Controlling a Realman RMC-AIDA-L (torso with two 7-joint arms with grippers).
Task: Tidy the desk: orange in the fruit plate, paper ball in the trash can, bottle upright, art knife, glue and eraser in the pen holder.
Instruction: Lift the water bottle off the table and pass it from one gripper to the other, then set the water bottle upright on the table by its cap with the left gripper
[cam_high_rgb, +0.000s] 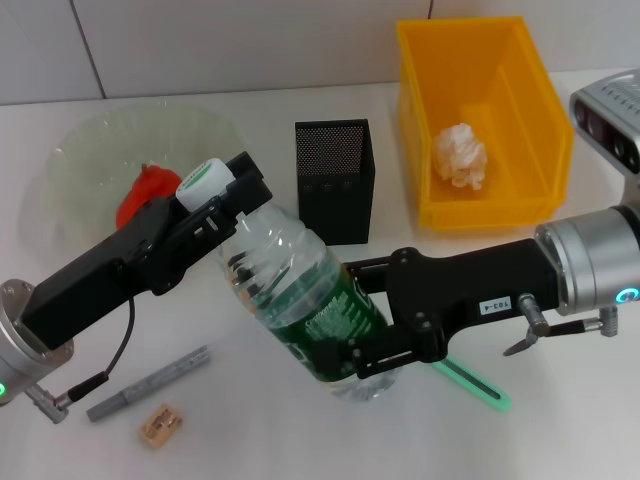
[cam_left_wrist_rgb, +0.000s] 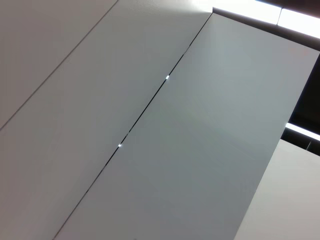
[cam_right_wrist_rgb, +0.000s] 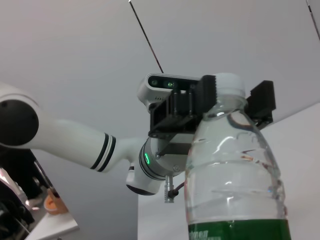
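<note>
Both arms meet over the middle of the worktop (cam_high_rgb: 560, 420), each with a hold on the bottle (cam_high_rgb: 300, 290). The bottle is tilted, its white cap (cam_high_rgb: 204, 180) pointing up toward the robot's left and its base lower, well above the worktop. The left pincer (cam_high_rgb: 215, 195) is clamped at the cap and neck, one black finger on either side. The right pincer (cam_high_rgb: 375, 325) grips the lower body across the green label.

The right wrist view shows what the head view hides: looking along the bottle (cam_right_wrist_rgb: 235, 180), you see the left pincer (cam_right_wrist_rgb: 220, 97) straddling the cap, with the left arm's white links behind it. The left wrist view gives only pale wall panels and a dark seam, none of the task's things.

From the head view, the orange (cam_high_rgb: 140, 195) lies in the clear fruit plate (cam_high_rgb: 80, 150), partly behind the left arm. The paper ball (cam_high_rgb: 460, 155) sits in the yellow trash can (cam_high_rgb: 520, 110). The black mesh pen holder (cam_high_rgb: 335, 180) stands upright between plate and can, just behind the bottle. A grey pen-like thing (cam_high_rgb: 150, 383) lies flat on the worktop below the left arm, with the small tan eraser (cam_high_rgb: 160, 425) just beside it. A green stick-like thing (cam_high_rgb: 475, 383) pokes out from beneath the right pincer; I cannot tell what it is.
</note>
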